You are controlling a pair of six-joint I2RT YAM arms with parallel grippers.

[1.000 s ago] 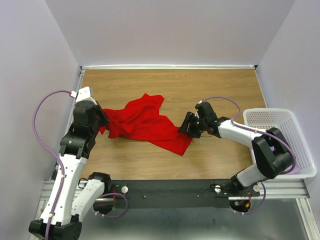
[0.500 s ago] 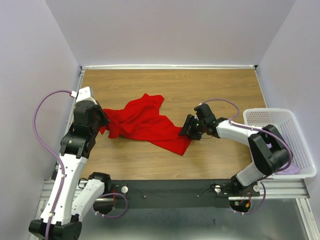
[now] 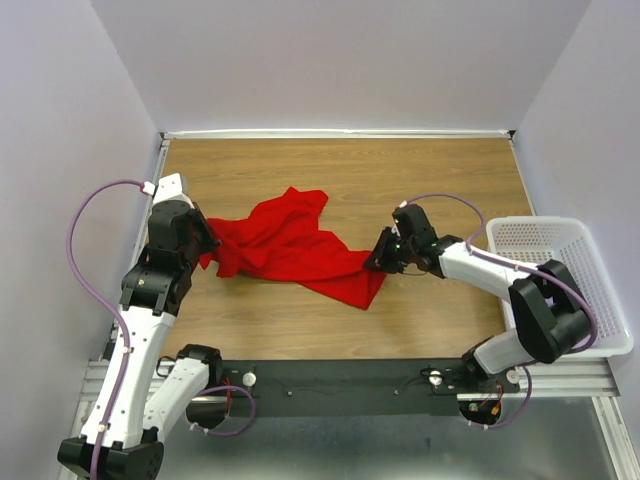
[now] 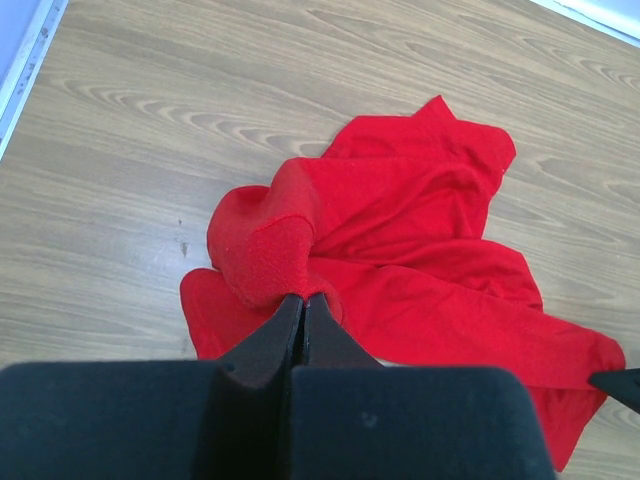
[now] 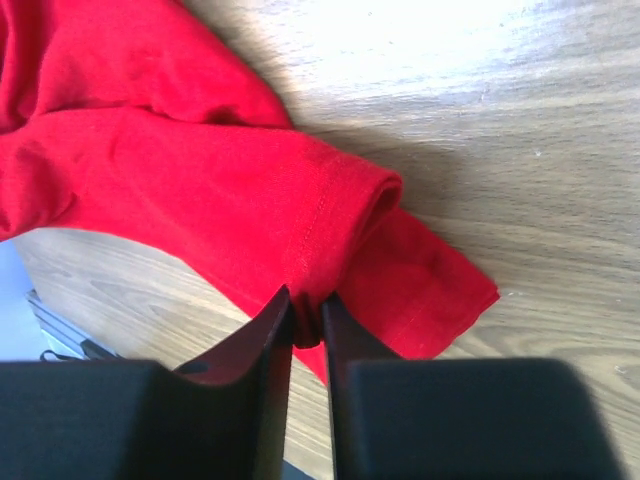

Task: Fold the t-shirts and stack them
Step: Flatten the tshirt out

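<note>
A bright red t-shirt [image 3: 290, 245] lies crumpled across the middle of the wooden table. My left gripper [image 3: 207, 243] is shut on a bunched fold at its left edge [image 4: 270, 260]; the pinch shows at the left gripper [image 4: 303, 297] in the left wrist view. On the shirt's right side my right gripper [image 3: 378, 262] is shut on a hemmed fold of the red t-shirt [image 5: 200, 180], with cloth bunched between the jaws at the right gripper [image 5: 305, 318]. In the basket a sliver of pale lilac cloth [image 3: 588, 342] shows at the front.
A white lattice basket [image 3: 565, 285] stands at the table's right edge, beside the right arm. Bare wood [image 3: 350, 175] runs behind and in front of the shirt. Lilac walls close the table in on three sides.
My right gripper has closed onto the shirt's right fold; its jaws stood wider before. The left arm and the shirt have hardly moved.
</note>
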